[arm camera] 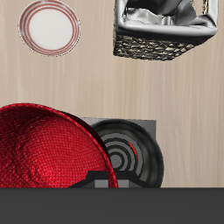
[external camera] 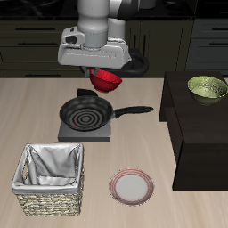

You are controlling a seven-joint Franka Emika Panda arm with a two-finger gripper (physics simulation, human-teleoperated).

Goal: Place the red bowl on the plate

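Note:
The red bowl (external camera: pixel 107 81) hangs tilted from my gripper (external camera: pixel 100 75), lifted above the back of the black frying pan (external camera: pixel 86 113). In the wrist view the bowl's ribbed red surface (arm camera: pixel 44 149) fills much of the frame close to the camera. My fingertips are in view at the bowl's edge; they are shut on its rim. The plate (external camera: pixel 131 186), pink-rimmed with a pale centre, lies flat near the table's front edge, well away from the gripper. It also shows in the wrist view (arm camera: pixel 50 26).
The frying pan sits on a grey stove pad (external camera: pixel 85 132), its handle (external camera: pixel 134 111) pointing sideways. A woven basket (external camera: pixel 50 181) with grey lining stands beside the plate. An olive-green bowl (external camera: pixel 207 87) rests on a dark cabinet (external camera: pixel 200 134).

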